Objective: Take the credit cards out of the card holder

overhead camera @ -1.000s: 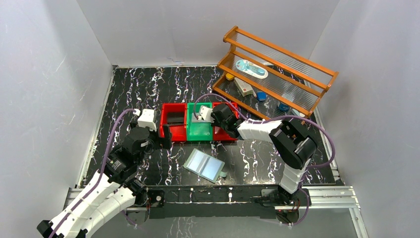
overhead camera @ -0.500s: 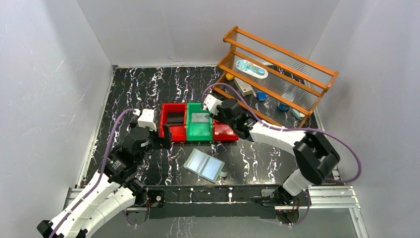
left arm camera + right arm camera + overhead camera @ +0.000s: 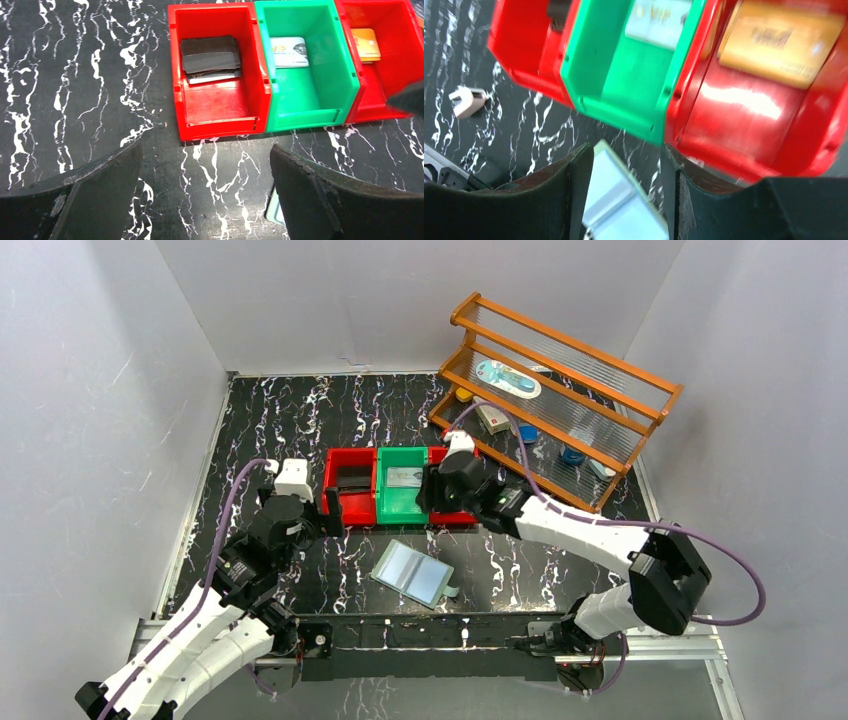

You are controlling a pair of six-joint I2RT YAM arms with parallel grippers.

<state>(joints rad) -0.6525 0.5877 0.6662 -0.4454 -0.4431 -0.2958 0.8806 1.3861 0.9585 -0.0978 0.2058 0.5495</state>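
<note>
The sage-green folding card holder [image 3: 412, 573] lies spread open on the black, white-veined marble-pattern surface [image 3: 280, 420], pale blue clear plastic sleeves facing up, just in front of a row of three open plastic bins. A small stack of dark cards [image 3: 210, 59] sits at the far end of the left red plastic bin [image 3: 220, 107]. A silvery grey card [image 3: 289, 52] printed with "VIP" in gold letters lies in the green plastic bin [image 3: 310, 107] in the middle. A tan-gold card [image 3: 365, 44] rests in the right red plastic bin [image 3: 372, 100]; its printing is too blurred to read.

The right claw [image 3: 626, 160] hangs over the near edge of the green and right red bins, fingers parted with nothing between them, the card holder showing below the gap. The left claw [image 3: 206, 150] is spread wide and empty in front of the left red bin.

A small pinkish-white piece apart from the bins is the left arm's wrist mount. An orange-brown wooden rack [image 3: 560, 370] with clear ribbed shelves stands at the far right
</note>
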